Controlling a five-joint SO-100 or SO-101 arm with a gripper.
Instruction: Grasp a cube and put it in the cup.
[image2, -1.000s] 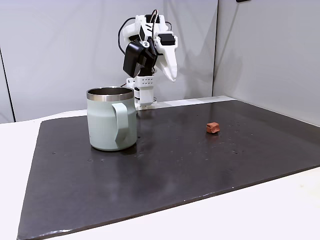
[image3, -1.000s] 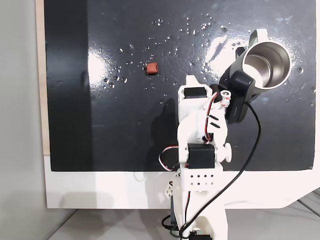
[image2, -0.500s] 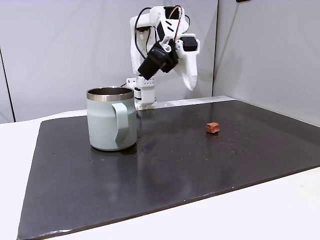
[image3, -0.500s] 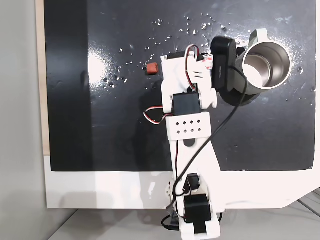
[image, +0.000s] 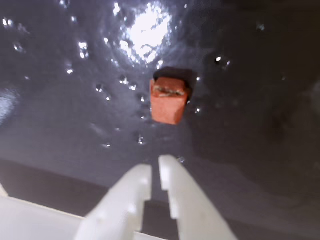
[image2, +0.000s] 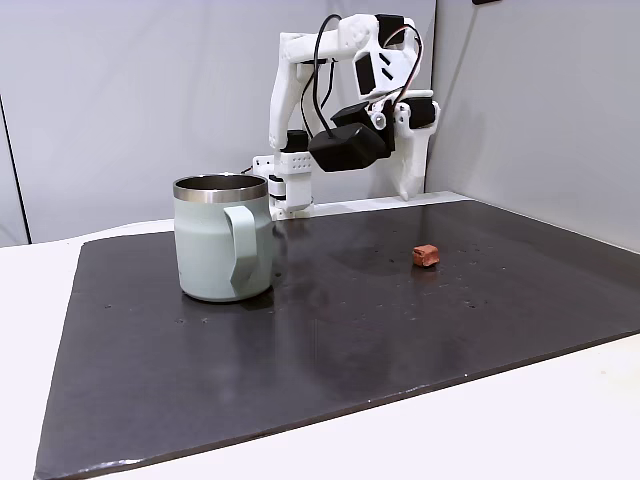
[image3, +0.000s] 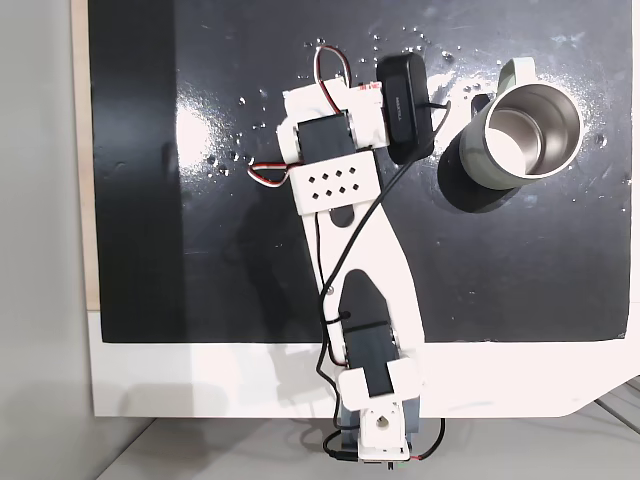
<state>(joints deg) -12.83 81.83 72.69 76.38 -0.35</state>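
The cube (image: 170, 102) is a small reddish-brown block lying on the dark mat, just beyond my fingertips in the wrist view. A fixed view shows the cube (image2: 426, 255) right of centre on the mat. My gripper (image: 154, 166) hangs in the air above the mat, its white fingers nearly touching and holding nothing. Seen from the side, the gripper (image2: 406, 193) points down, above and slightly left of the cube. The pale green cup (image2: 222, 240) stands upright on the left. From above, the cup (image3: 468, 166) shows its steel interior, with my arm lying left of it.
A dark mat (image2: 350, 340) covers most of the white table (image2: 500, 430). My arm's base (image2: 285, 185) sits at the mat's far edge. Grey walls close the back and right. Bare mat lies between cup and cube.
The arm has unfolded from its tucked pose near the base and reached out over the mat. The gripper now hangs close to the cube. Cube and cup have not moved.
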